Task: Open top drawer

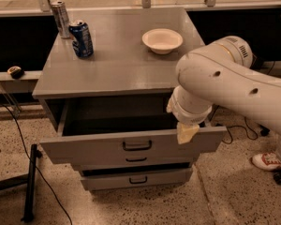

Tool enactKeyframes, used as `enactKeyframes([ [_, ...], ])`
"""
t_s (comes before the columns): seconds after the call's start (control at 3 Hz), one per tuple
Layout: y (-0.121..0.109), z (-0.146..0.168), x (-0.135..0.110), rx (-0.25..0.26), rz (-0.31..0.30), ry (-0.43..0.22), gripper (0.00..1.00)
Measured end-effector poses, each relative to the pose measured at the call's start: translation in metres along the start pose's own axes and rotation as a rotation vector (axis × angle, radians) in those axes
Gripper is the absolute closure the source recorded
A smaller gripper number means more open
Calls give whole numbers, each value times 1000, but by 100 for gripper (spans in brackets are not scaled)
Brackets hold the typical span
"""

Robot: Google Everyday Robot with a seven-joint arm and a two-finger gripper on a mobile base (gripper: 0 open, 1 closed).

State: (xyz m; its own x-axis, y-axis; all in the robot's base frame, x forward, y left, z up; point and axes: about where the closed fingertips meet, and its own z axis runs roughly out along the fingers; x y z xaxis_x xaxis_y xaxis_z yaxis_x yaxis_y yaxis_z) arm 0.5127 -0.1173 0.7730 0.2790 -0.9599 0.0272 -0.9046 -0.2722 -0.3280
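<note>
The top drawer (93, 150) of the grey cabinet stands pulled out, and its plain dark grey interior (117, 116) shows. Its black bar handle (137, 146) sits at the centre of the front. My gripper (186, 132) is cream-coloured and hangs below the big white arm (225, 83). It is at the top edge of the drawer front, to the right of the handle. The arm hides the drawer's right rear corner.
Two smaller drawers (136, 178) sit below, slightly out. On the cabinet top (117, 64) stand a white bowl (162, 40), a blue can (81, 39) and a silver can (61, 18). A black stand (30, 182) and cables are on the floor at left, and a shoe (270, 161) at right.
</note>
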Motion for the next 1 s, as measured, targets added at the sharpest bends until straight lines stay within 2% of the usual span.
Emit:
enactKeyframes([
  [0.33,-15,15,4,6,60,-9,59],
  [0.67,-37,36,6,10,102,-26,90],
  [1.0,-45,61,6,-14,132,-53,100],
])
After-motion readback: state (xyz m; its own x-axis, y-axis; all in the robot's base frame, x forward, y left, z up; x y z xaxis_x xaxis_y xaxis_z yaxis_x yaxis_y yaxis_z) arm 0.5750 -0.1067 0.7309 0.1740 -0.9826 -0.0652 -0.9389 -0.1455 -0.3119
